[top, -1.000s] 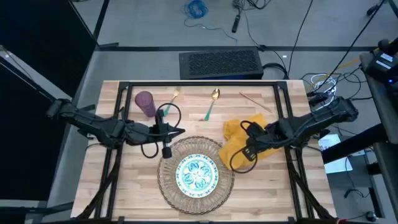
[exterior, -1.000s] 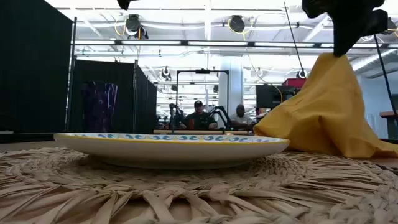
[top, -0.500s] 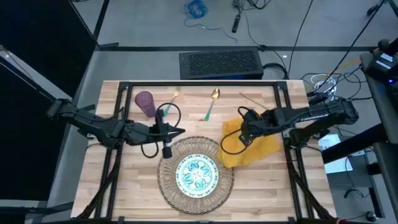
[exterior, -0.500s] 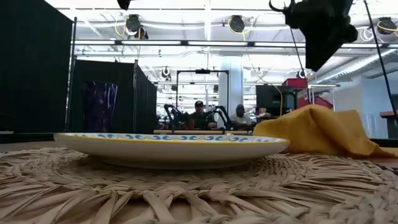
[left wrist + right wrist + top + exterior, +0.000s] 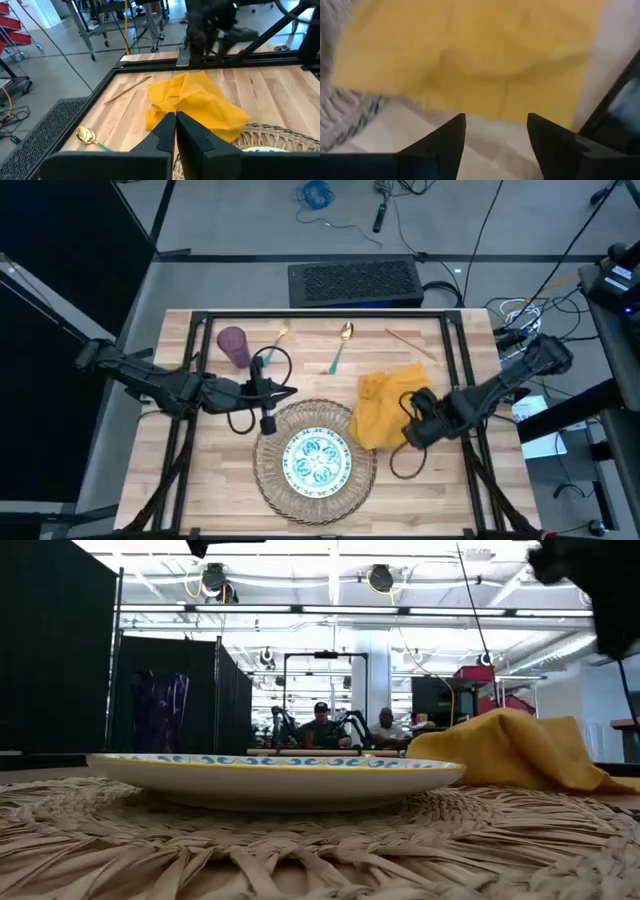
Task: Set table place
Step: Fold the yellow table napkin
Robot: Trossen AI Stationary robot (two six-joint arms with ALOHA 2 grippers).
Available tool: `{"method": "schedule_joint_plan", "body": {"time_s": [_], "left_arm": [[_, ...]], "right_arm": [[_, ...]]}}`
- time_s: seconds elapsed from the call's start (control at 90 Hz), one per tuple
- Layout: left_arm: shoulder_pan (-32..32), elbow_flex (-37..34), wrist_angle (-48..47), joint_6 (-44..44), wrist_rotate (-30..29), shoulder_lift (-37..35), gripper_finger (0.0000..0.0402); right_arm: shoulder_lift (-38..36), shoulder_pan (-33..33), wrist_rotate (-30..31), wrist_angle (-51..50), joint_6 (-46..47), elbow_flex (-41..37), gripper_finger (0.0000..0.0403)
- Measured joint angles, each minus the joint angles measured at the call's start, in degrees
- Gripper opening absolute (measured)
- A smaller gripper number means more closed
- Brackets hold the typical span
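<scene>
Overhead, the table (image 5: 205,470) of light planks carries the whole setting, with the round wicker mat (image 5: 268,472) near its front edge and the small patterned plate (image 5: 316,458) centred on it. Just beside the mat's right edge lies the yellow napkin (image 5: 385,406), crumpled in a loose heap. Toward the far edge sit the purple cup (image 5: 233,345), the fork (image 5: 279,337) and the spoon (image 5: 340,346), well apart from the mat.

Reaching in from the right, the right arm bends low over the table, its right gripper (image 5: 411,432) just off the napkin's right side with fingers (image 5: 442,145) spread and nothing between them. Half a second ago it hovered over the napkin's far part; it has since swung toward the front. A second ago the cloth hung lifted; now it rests in a low mound.

Stretched from the left, the left gripper (image 5: 268,423) sits at the mat's far-left rim, fingers (image 5: 162,131) pressed together, unmoved.
</scene>
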Motion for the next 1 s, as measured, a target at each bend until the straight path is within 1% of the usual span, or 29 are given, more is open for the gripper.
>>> {"method": "schedule_joint_plan", "body": {"time_s": [0.078, 0.189, 0.267, 0.367, 0.544, 0.644, 0.8, 1.0], "left_arm": [[0.0, 0.0, 0.0, 0.0, 0.0, 0.0, 0.0], [0.0, 0.0, 0.0, -0.5, 0.0, 0.0, 0.0], [-0.2, 0.0, -0.1, -1.5, 0.0, 0.0, 0.0], [-0.6, 0.0, 0.0, -1.5, 0.0, 0.0, 0.0], [-0.6, 0.0, 0.1, -1.5, 0.0, 0.0, 0.0], [-0.6, 0.0, 0.1, -1.5, 0.0, 0.0, 0.0], [-0.6, 0.0, 0.1, -1.5, 0.0, 0.0, 0.0], [-0.8, 0.0, -0.2, -1.5, 0.0, 0.0, 0.0]], "right_arm": [[0.0, 1.2, -0.3, 5.8, 2.4, -4.4, 0.0193], [0.0, 1.3, -2.0, 12.9, 3.8, -10.2, 0.0192], [0.0, 1.3, -4.4, 16.0, 4.9, -14.1, 0.0192], [0.0, 1.2, -5.6, 18.8, 5.6, -17.4, 0.0192], [0.0, 1.2, -5.5, 20.3, 6.1, -18.7, 0.0192], [0.0, 0.7, -4.1, 20.2, 5.7, -18.7, 0.0192], [1.2, -2.3, -3.7, 20.3, 3.1, -18.7, 0.0192], [3.6, -5.0, -5.3, 23.5, 0.6, -19.7, 0.0186]]}}
